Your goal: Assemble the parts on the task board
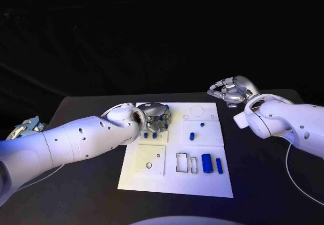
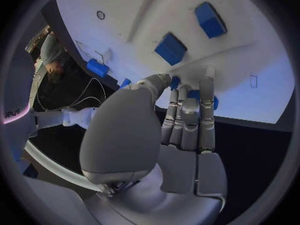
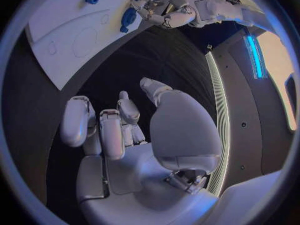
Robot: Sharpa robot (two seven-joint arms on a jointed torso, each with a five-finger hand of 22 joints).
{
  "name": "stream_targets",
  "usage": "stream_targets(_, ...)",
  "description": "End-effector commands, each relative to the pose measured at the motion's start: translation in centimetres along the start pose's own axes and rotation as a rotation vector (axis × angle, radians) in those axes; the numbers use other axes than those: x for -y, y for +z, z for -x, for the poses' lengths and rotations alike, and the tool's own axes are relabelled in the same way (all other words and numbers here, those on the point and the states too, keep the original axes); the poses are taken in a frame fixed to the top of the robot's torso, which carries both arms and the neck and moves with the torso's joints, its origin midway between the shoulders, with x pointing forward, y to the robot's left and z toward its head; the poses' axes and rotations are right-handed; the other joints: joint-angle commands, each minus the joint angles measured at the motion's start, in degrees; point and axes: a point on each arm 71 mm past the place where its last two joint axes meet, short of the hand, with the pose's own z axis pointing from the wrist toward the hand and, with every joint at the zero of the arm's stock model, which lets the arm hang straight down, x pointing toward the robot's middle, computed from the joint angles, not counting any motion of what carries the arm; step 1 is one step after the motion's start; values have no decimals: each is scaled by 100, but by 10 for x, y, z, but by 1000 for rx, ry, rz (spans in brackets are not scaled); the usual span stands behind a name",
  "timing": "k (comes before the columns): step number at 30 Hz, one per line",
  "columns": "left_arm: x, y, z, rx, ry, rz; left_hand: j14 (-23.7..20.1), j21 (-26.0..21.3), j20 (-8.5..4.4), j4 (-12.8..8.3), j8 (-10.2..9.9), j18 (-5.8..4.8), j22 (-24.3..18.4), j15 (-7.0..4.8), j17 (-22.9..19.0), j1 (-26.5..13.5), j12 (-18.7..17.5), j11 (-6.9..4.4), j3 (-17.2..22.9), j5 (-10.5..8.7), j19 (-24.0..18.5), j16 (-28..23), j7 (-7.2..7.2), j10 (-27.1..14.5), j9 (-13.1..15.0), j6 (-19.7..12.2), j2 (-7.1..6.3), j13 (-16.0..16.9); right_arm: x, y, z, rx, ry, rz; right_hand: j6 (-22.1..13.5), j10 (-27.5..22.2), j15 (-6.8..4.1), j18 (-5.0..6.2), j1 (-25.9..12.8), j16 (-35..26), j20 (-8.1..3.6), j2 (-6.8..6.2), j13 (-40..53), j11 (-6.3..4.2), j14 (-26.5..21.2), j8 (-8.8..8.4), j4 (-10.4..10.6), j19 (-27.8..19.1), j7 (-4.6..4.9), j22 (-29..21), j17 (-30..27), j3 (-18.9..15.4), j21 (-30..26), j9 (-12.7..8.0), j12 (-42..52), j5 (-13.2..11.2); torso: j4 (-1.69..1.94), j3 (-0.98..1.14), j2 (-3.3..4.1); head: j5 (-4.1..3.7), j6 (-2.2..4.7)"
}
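The white task board (image 1: 177, 185) lies in the middle of the black table. My left hand (image 1: 155, 117) is over its upper-left area, fingers down on the board. In the left wrist view the thumb and fingertips (image 2: 187, 92) close around a small blue part (image 2: 175, 81) at the board's surface. Two small blue parts (image 1: 150, 135) stand just below that hand. Other blue parts (image 1: 192, 136) lie mid-board, and two longer ones (image 1: 212, 164) lie lower right. My right hand (image 1: 233, 90) hangs off the board's back right corner, fingers loosely bent and holding nothing (image 3: 125, 130).
Empty rectangular cutouts (image 1: 186, 162) sit in the board's lower middle, and a square plate (image 1: 151, 160) at lower left. Bare black table (image 1: 270, 187) surrounds the board. A white cable (image 1: 300, 183) runs along the right side.
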Motion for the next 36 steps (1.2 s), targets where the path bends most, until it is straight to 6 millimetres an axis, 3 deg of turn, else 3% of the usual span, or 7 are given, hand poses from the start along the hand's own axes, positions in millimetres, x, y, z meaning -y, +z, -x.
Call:
stream_targets(1,1,2,-3,-44,22,14,105,73,-35,-37,-50,84,32,-27,105,34,-29,-16,86,-33,23,101,1,112,-22,96,56,-29,-1,0,-2,-14,0,10,-28,-54,-38,72,-51,-28,1,20,-6,5,235,31,24,-35,8,-5,-4,-4,-21,9,-36,33,4,-1,-6,-5,-7)
stream_targets(17,3,4,-3,-32,11,-6,460,423,-141,-283,-171,52,361,-170,454,-59,-254,-174,392,-94,175,382,-44,686,-98,512,194,-204,-1,1,-3,-18,1,9,-25,-46,-38,72,-53,-35,0,37,4,5,233,39,37,-36,8,-8,-11,-6,-29,13,-30,44,11,-5,-9,0,-17)
stream_targets(36,2,1,3,26,-31,-15,536,537,-148,-426,-310,27,508,-150,450,-202,-635,-141,488,-102,260,427,-1,943,-122,713,218,-348,1,0,-4,-18,1,5,-24,-42,-39,73,-53,-36,0,43,8,4,233,42,41,-37,7,-10,-10,-6,-33,14,-26,49,2,-9,-13,0,32)
